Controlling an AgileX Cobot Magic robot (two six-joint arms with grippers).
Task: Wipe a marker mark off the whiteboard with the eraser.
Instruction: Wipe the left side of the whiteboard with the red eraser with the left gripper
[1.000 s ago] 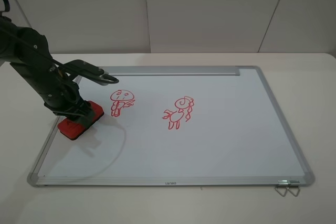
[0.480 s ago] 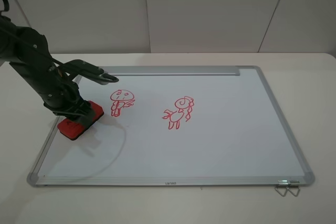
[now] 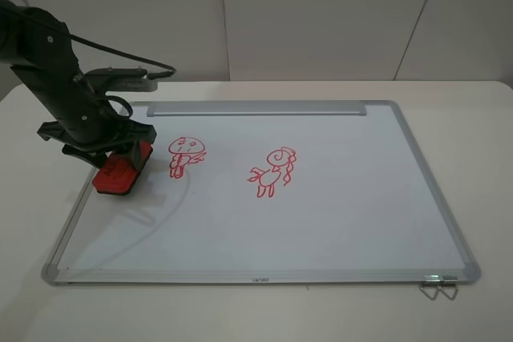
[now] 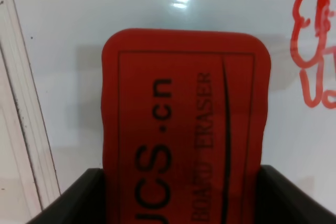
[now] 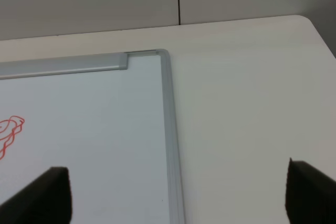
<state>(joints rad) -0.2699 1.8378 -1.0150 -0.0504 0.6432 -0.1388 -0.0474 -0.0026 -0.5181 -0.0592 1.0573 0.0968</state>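
Observation:
The whiteboard (image 3: 345, 214) lies flat on the table. Near its left edge my left gripper (image 3: 122, 164) is shut on the red eraser (image 3: 117, 175), just left of the marker mark (image 3: 186, 154) with its mushroom cap and two legs. In the left wrist view the eraser (image 4: 184, 119) fills the middle between two dark fingers (image 4: 73, 198). There the marker mark (image 4: 314, 56) shows at one edge over the whiteboard (image 4: 157, 3). The right gripper (image 5: 176, 198) is open, held up off the whiteboard (image 5: 94, 129), its camera looking toward the far right corner. It is out of the exterior high view.
A second red doodle with a spiral head (image 3: 274, 171) sits mid-board, and a piece of it (image 5: 10, 132) shows in the right wrist view. The metal tray strip (image 3: 256, 108) runs along the far edge. A binder clip (image 3: 438, 286) hangs at the near right corner.
The left arm has swung and turned its wrist. The eraser has shifted slightly toward the far side along the board's left edge and now points differently. The cable has lifted.

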